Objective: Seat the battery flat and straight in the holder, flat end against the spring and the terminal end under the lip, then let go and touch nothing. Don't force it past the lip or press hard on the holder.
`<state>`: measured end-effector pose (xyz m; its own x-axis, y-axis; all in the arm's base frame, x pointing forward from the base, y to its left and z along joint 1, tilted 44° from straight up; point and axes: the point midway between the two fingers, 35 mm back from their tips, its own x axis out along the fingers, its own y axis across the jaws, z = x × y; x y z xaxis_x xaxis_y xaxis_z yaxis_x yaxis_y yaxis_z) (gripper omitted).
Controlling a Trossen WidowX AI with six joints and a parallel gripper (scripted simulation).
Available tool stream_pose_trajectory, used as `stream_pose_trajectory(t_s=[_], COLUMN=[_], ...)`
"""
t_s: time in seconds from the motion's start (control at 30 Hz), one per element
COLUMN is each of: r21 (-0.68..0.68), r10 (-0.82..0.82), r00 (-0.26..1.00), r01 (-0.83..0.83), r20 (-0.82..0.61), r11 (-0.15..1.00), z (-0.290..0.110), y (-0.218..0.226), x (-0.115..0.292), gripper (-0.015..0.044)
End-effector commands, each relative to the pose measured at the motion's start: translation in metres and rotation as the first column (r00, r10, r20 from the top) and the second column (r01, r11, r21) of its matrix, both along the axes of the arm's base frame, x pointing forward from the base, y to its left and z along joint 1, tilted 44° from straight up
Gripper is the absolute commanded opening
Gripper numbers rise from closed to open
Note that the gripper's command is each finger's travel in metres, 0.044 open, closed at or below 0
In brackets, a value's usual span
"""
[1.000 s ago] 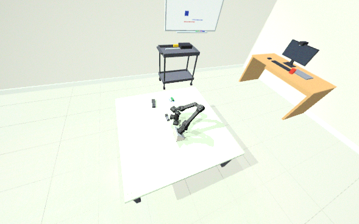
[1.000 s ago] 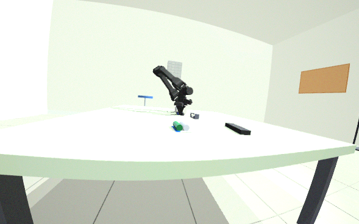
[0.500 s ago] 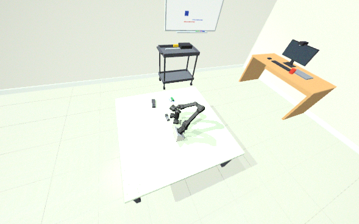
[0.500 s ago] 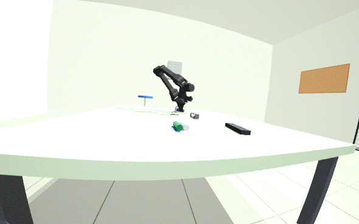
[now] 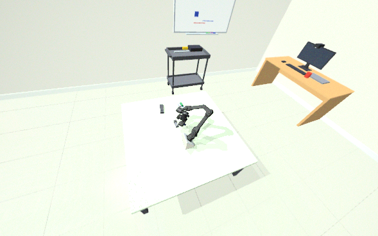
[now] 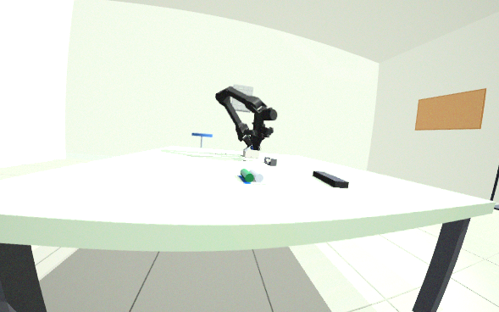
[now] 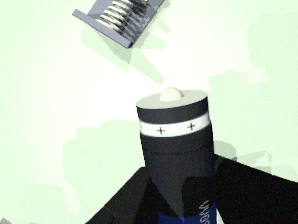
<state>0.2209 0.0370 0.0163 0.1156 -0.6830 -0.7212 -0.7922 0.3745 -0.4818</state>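
A black and blue battery point(image 7: 177, 145) is between my fingers. Its white band with plus marks and its pale terminal end point up the wrist view, and its flat end is out of that view. My gripper point(image 7: 179, 170) point(image 6: 252, 148) is shut on the battery and appears to hold it above the table; the exact height is hard to tell. The grey holder point(image 7: 131, 44) point(image 5: 176, 124) point(image 6: 272, 162) lies on the table beyond the battery's terminal end, apart from it. Its coil spring shows at the top left of the wrist view, and the rest is cut off.
On the white table point(image 5: 152, 167) point(image 6: 141, 203), a green cylinder point(image 5: 181, 104) point(image 6: 246, 175) lies beside a whitish cylinder point(image 6: 257, 175). A long black block point(image 5: 162, 109) point(image 6: 330, 179) lies farther to the side. The arm's pale base is close behind the gripper.
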Motion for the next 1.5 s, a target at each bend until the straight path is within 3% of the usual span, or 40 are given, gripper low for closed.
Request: stream_pose_trajectory(t_s=[0.0,0.47,1.47], r21=[0.028,0.213,0.328], r10=[-0.119,-0.515,-0.418], r00=[0.987,0.731,0.731], r01=[0.117,0.472,0.275], r20=[0.107,0.447,0.539], r11=[0.993,0.855,0.904], z=[-0.005,-0.034,-0.062], y=[0.016,0.069,0.043], x=[0.016,0.066,0.076], gripper=[0.0081,0.0081,0.0081])
